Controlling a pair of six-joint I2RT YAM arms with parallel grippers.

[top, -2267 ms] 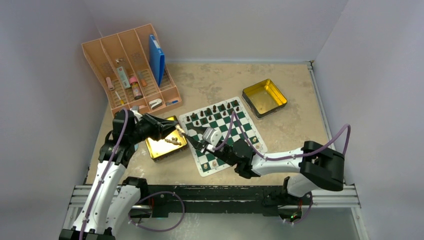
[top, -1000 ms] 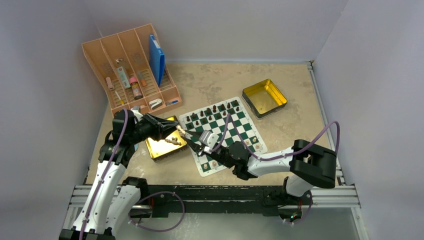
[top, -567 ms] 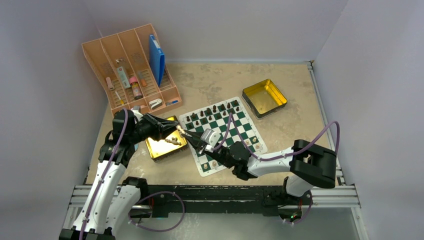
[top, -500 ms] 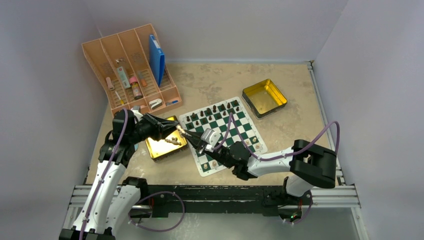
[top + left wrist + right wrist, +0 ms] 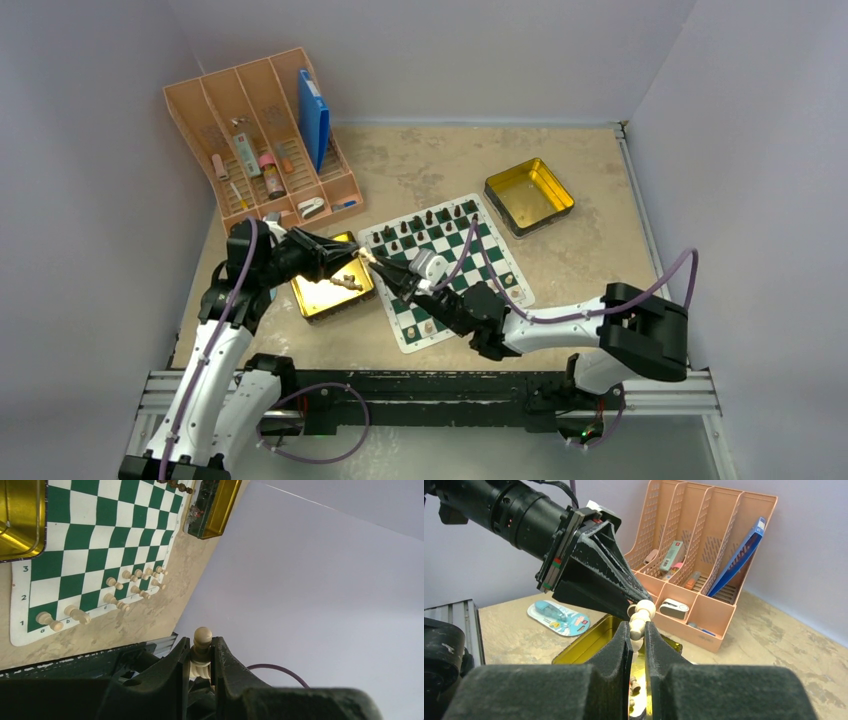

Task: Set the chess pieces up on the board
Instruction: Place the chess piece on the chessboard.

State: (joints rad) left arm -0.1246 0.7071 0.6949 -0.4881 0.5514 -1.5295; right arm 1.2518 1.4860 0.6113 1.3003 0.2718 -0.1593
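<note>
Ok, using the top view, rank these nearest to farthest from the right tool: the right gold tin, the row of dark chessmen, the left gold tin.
From the right tool:
1. Left gold tin, just left of the tips.
2. Row of dark chessmen, up and to the right.
3. Right gold tin, far right toward the back.

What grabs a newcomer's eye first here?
The left gripper and right gripper meet tip to tip above the left edge of the board, both shut on a light chess piece. A gold tin lies just left of it, and more light pieces stand along its near rows.
</note>
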